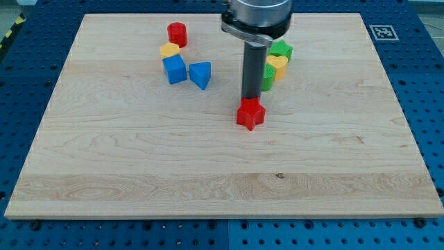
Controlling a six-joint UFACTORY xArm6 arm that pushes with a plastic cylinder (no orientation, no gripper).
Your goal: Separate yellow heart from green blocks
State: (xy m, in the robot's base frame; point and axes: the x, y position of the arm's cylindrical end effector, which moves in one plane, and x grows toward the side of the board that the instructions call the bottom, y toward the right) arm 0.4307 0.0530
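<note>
Presently, by size:
1. Wooden board.
2. My rod, no pincer fitted, so nothing parts or clamps; my tip sits just behind the red star.
3. Green blocks: 1 far right, 1 beside the rod.
4. Yellow heart, wedged touching both greens. Likely light, rigid, slippery: push its flat side rightward.
5. Far left: blue cube, blue triangle, red cylinder, yellow block.

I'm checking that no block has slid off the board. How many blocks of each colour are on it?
Red: 2, cylinder, star
Yellow: 2, heart, rounded one
Blue: 2, cube, wedge
Green: 2, one above the heart, one below it
Total: 8
</note>
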